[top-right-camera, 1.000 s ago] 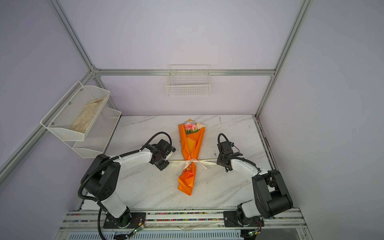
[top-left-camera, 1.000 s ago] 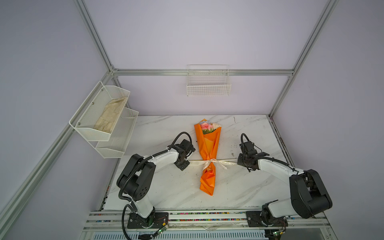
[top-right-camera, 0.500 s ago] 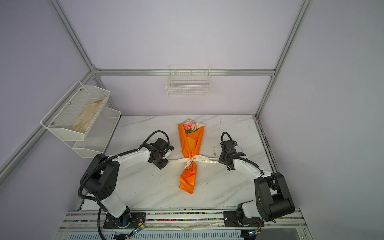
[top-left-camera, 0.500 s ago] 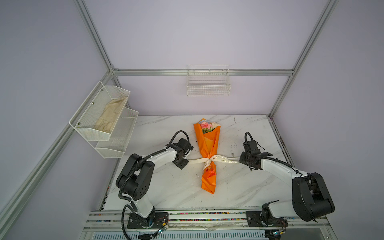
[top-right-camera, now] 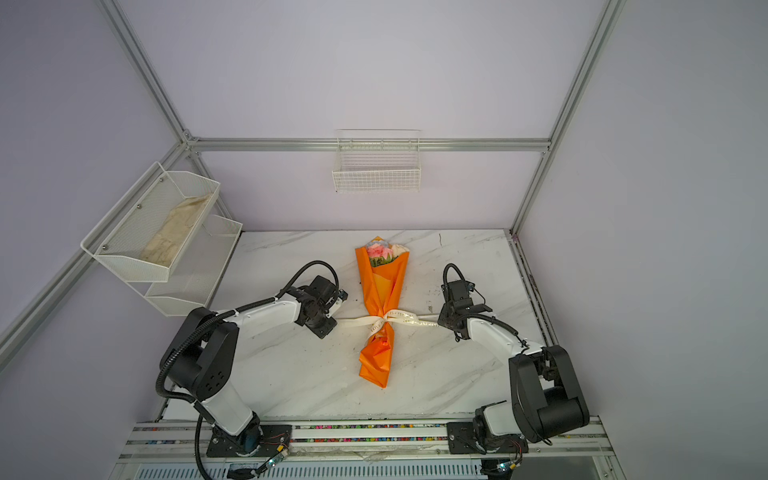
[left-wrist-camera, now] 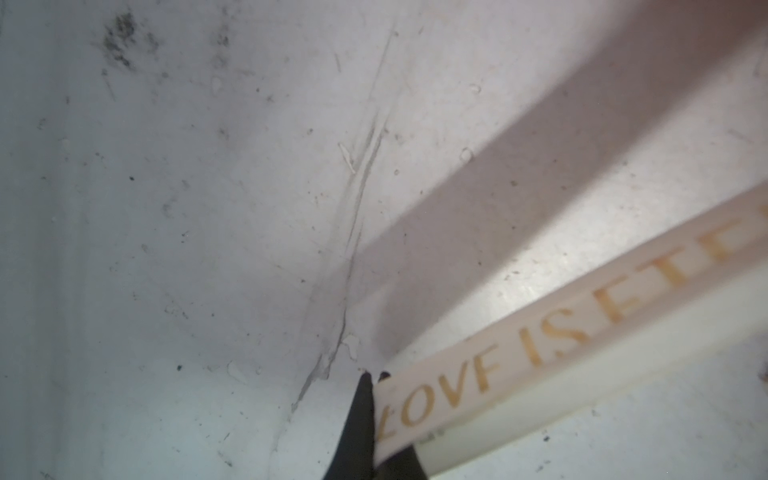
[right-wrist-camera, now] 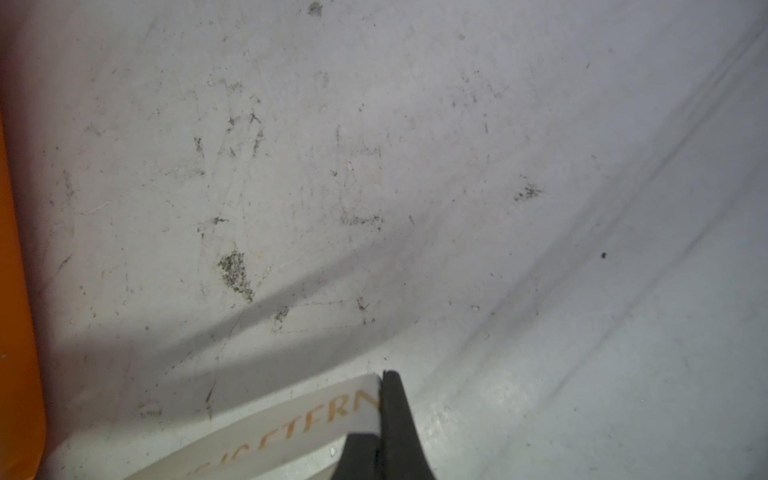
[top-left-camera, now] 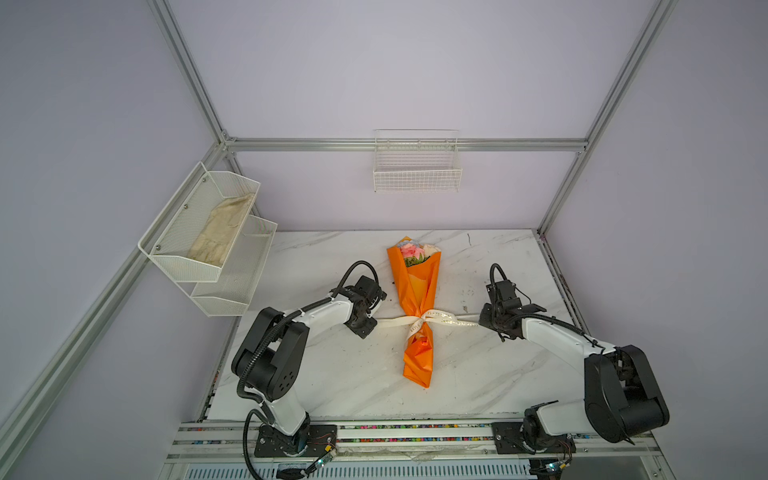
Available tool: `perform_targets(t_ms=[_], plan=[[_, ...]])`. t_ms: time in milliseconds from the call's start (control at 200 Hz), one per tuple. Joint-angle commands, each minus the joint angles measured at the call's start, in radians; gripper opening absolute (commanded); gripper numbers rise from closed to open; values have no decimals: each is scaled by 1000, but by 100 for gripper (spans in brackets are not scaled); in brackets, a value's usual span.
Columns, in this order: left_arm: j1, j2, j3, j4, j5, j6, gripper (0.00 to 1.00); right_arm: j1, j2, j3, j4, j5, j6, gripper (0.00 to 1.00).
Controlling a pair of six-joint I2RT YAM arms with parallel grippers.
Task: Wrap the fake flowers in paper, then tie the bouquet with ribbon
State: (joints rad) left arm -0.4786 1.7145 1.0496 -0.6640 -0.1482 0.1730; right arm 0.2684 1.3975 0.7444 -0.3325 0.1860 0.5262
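Note:
The bouquet of fake flowers lies lengthwise mid-table in both top views, wrapped in orange paper with pink and cream blooms at the far end. A cream ribbon with gold lettering is knotted round its narrow waist. My left gripper is shut on the ribbon's left end. My right gripper is shut on the ribbon's right end. Both ends run nearly straight out from the knot, low over the table. An edge of the orange paper shows in the right wrist view.
The marble table is scuffed. A two-tier wire shelf holding a beige cloth hangs on the left wall. A wire basket hangs on the back wall. A rail runs along the front edge.
My right gripper has drawn its ribbon end a little further right, and the slack loop beside the knot has flattened out. The bouquet's near tip has shifted slightly right. The left gripper has barely moved.

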Motion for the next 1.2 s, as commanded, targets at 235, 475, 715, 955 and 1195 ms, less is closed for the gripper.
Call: perform_targets(t_ms=[235,475,715,955,1195], plan=[[81,-16,-28,-112,-137,-60,0,-69,-45,3,-53,160,9,0],[100,-14,-20,-120,-132,-73,0,-75,-44,1,-53,156,11,0],[107,-18,-17,-130,-134,-70,0,-86,-51,0,-49,135,1,0],[-30,-161,-64,40,-22,-27,29,-84,-96,-48,103,-206,-149,16],[33,-473,-205,180,-16,-162,71,-85,-191,-39,119,-266,-112,44]])
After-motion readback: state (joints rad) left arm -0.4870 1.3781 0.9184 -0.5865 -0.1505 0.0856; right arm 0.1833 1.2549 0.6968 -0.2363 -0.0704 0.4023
